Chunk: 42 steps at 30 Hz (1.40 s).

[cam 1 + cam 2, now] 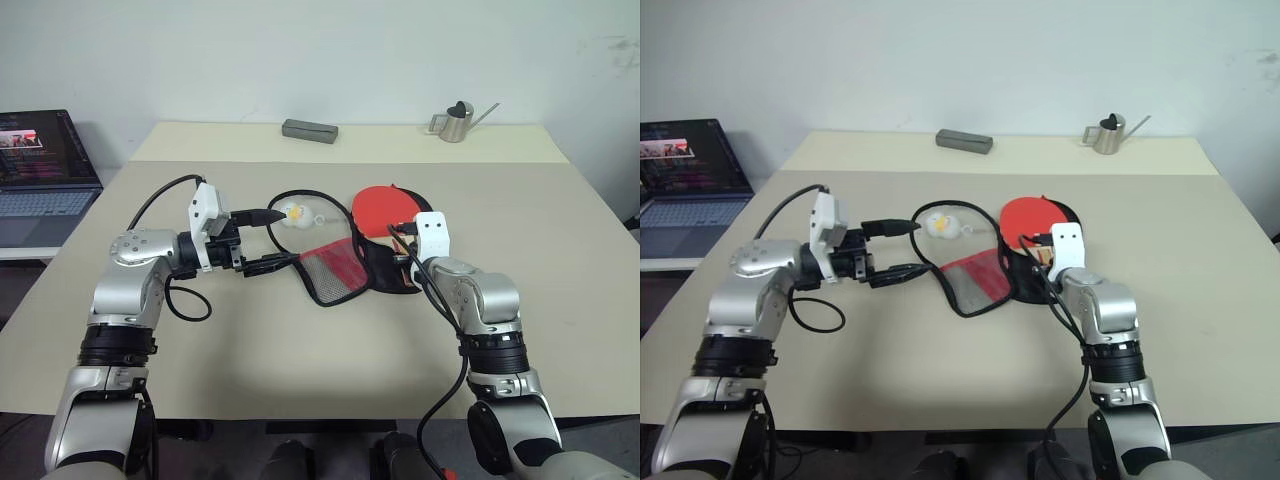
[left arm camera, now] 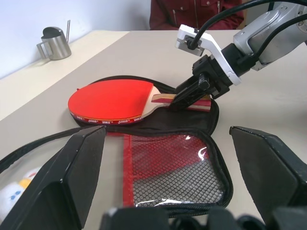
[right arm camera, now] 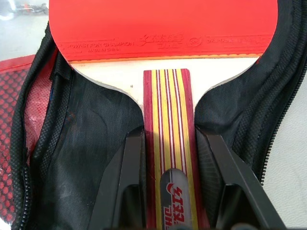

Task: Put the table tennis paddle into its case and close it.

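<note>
Paddle [image 1: 385, 208] lies on the open case [image 1: 385, 268] at mid-worktop [image 1: 300, 360], head view. Left claw [image 1: 268, 240] spread wide, level, beside the mesh flap [image 1: 335, 270]. Left wrist view: right claw [image 2: 184, 98] on the paddle handle [image 2: 163, 98]. Right wrist view: fingers [image 3: 127, 177] clamp the striped handle over black lining.

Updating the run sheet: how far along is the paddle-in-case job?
Done: case lies unzipped, mesh flap folded out. In hand: right end effector grips the table tennis paddle by its handle, resting on the black lining. Left: seat it, fold flap, zip. Left end effector open.
</note>
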Each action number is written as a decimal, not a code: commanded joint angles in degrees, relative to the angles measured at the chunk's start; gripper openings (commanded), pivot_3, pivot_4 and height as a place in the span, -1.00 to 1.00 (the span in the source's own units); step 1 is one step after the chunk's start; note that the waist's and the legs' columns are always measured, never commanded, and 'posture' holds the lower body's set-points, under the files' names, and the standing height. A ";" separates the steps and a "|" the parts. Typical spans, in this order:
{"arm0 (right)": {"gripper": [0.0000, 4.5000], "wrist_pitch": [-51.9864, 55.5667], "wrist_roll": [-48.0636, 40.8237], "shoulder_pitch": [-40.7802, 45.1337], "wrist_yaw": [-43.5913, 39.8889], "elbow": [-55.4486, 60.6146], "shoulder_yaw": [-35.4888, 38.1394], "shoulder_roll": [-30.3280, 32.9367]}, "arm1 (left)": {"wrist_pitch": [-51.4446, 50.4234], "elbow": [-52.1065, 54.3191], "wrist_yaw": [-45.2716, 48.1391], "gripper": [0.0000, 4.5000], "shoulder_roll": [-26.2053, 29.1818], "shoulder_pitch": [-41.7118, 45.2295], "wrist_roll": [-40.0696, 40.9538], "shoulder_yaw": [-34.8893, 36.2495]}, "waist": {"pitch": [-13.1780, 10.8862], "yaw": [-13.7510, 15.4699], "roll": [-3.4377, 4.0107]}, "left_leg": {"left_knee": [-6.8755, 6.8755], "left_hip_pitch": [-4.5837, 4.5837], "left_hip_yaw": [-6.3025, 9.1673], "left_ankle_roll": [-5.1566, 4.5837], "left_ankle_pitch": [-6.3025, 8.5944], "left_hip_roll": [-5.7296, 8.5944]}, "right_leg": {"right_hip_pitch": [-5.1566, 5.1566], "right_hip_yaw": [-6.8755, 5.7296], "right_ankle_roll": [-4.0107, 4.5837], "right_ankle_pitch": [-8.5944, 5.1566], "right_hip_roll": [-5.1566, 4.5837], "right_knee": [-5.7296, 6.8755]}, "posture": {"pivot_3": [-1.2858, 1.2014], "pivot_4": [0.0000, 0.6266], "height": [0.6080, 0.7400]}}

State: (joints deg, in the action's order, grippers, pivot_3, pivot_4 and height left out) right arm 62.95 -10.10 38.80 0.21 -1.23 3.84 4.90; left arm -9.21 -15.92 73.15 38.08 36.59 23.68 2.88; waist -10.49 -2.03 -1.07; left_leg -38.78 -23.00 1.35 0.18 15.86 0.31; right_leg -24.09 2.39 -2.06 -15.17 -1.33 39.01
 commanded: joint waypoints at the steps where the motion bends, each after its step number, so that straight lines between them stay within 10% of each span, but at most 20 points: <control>1: -0.53 -0.99 0.47 -0.04 0.46 2.10 0.69 0.02 | 1.19 1.02 -0.12 1.00 0.23 0.74 0.07 0.97 | 0.00 0.00 0.00 | 0.00 0.00 0.00 0.00 0.00 0.00 | 0.00 0.00 0.00 0.00 0.00 0.00 | 0.03 -0.52 1.00; 31: -0.53 -3.37 3.57 -2.77 1.41 2.71 -0.59 0.70 | 1.37 0.71 -0.15 1.00 -0.12 1.17 -0.24 0.42 | 0.00 0.08 0.00 | 0.00 0.01 0.01 0.00 0.00 0.01 | 0.02 -0.01 0.00 0.00 0.00 -0.01 | 0.03 -0.52 1.00; 42: 0.99 -3.37 4.89 -2.62 1.39 4.94 -2.37 0.42 | 1.25 0.81 -0.15 1.00 -0.07 1.15 -0.31 0.36 | 0.00 0.03 0.00 | 0.00 0.01 0.01 0.00 0.00 0.01 | 0.02 -0.01 0.00 0.00 0.00 -0.01 | 0.03 -0.52 1.00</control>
State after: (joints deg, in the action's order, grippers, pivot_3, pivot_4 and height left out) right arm 60.25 -5.68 36.07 1.59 1.02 1.91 5.28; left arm -8.34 -16.12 73.15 37.85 36.61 23.36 2.68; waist -10.49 -2.00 -1.07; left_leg -38.78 -23.00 1.35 0.18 15.86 0.32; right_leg -24.07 2.39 -2.06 -15.18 -1.32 39.00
